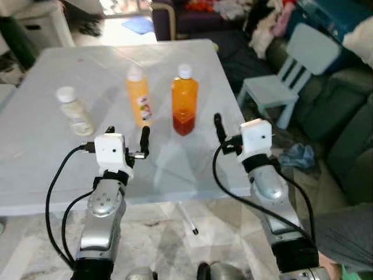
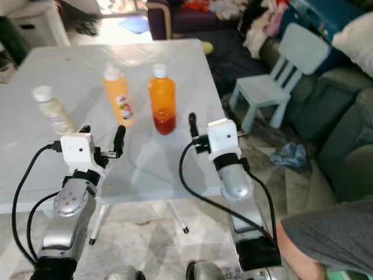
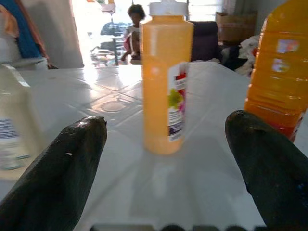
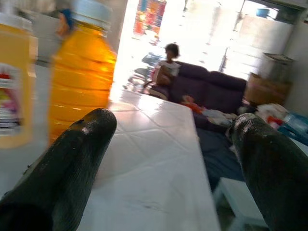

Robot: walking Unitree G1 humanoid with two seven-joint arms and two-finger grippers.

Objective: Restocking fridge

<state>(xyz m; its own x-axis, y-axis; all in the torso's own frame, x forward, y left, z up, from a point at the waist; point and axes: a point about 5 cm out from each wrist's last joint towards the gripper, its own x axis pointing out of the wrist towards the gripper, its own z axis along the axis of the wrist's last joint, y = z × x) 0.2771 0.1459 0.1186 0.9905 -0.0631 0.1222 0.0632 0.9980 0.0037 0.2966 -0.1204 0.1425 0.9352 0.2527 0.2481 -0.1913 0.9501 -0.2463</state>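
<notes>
- Standing in a row on the white table point(image 1: 35, 146) are a pale cream bottle point(image 1: 74, 111), a yellow-orange bottle point(image 1: 139, 96) and a deep orange bottle point(image 1: 184, 100), all upright.
- The left gripper point(image 1: 126, 140) is hovering over the near table edge, fingers spread wide, facing the yellow-orange bottle, gripping nothing.
- The right gripper point(image 4: 173, 159) is hanging just beside the deep orange bottle, fingers parted, empty.
- A person is sitting far back on a sofa point(image 4: 211, 91).

left tool point(image 3: 163, 159) — fingers spread | right tool point(image 4: 168, 159) — fingers spread
</notes>
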